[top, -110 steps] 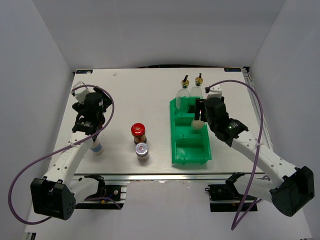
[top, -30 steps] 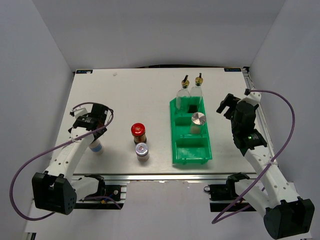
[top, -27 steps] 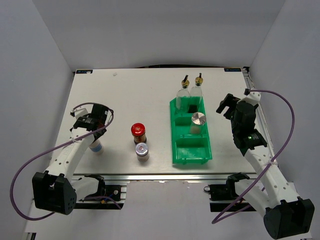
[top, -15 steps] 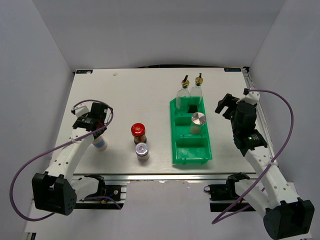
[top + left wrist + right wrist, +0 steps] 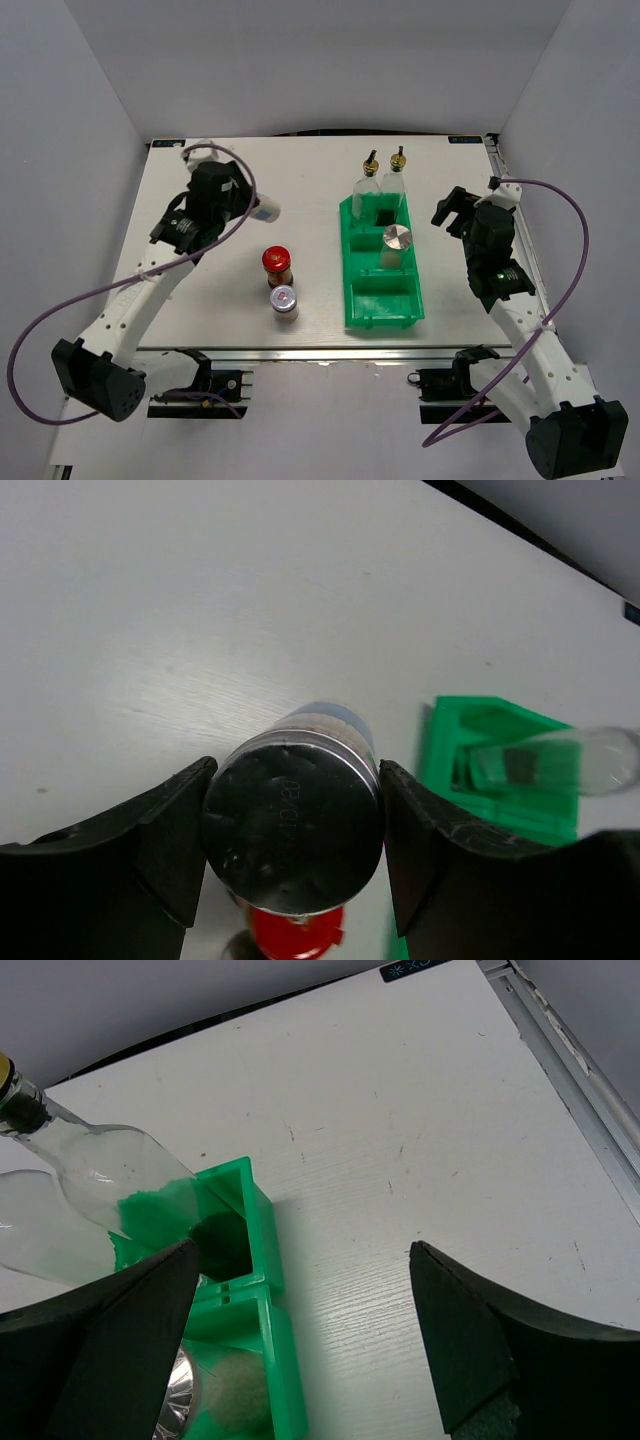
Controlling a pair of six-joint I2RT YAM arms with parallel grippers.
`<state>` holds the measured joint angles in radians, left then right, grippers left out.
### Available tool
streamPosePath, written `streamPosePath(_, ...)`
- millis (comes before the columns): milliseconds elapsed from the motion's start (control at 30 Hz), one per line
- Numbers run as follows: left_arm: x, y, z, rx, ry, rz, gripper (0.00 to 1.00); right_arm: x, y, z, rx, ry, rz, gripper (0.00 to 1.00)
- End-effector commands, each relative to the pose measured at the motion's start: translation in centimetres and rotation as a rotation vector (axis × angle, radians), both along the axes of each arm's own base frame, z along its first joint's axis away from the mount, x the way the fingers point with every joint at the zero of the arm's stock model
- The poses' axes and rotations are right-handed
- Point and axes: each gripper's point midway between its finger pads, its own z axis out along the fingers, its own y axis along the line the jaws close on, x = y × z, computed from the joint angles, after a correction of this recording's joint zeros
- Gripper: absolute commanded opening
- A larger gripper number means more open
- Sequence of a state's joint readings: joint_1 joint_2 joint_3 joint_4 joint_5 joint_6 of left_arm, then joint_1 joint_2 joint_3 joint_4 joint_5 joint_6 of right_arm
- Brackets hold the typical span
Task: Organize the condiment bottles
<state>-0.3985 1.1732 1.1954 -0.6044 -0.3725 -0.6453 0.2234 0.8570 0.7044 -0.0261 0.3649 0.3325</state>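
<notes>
The left gripper [image 5: 297, 785] grips a short silver-lidded glass jar [image 5: 293, 830] (in the air above the white tabletop [image 5: 300, 175]), left of the green 3-compartment plastic bin [image 5: 385, 302]. The right gripper [image 5: 452, 210] hangs wide apart beside the bin, holding nothing.

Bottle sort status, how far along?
Roughly halfway. Done: one silver-lidded jar sits in the green bin's middle compartment; two tall glass bottles stand at its far end. In hand: left gripper shut on a second silver-lidded jar, held above the table. Left: red-capped jar and third silver-lidded jar on the table, outside the bin. Right gripper open, empty.
</notes>
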Motion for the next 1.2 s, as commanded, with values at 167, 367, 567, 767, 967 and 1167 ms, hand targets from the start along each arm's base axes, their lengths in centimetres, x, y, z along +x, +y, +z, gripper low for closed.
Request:
streamPosePath(167, 1.7, -11.9, 3.3, 0.026, -0.132, -0.357, 0.00, 0.3, -0.6, 1.0, -0.003, -0.051, -0.024, 0.89)
streamPosePath(367, 0.6, -18.6, 1.4, 0.087, -0.107, -0.569, 0.00, 0.3, -0.9, 0.9, -0.005, -0.048, -0.035, 0.89)
streamPosePath(567, 0.3, -22.3, -0.1, 0.124, -0.076, -0.651, 0.00, 0.3, -1.1, 1.0, -0.007, -0.047, -0.041, 0.90)
streamPosePath(767, 0.0, -24.1, -1.7, 0.153, -0.041, -0.695, 0.00, 0.2, -1.3, 0.9, -0.008, -0.045, -0.047, 0.89)
streamPosePath(967, -0.1, -25.7, -2.9, 0.159, -0.027, -0.725, 0.00, 0.3, -1.3, 0.8, -0.011, -0.043, -0.043, 0.89)
streamPosePath(1167, 0.1, -27.3, -4.2, 0.167, -0.004, -0.762, 0.00, 0.2, -1.4, 0.7, -0.017, -0.043, -0.045, 0.89)
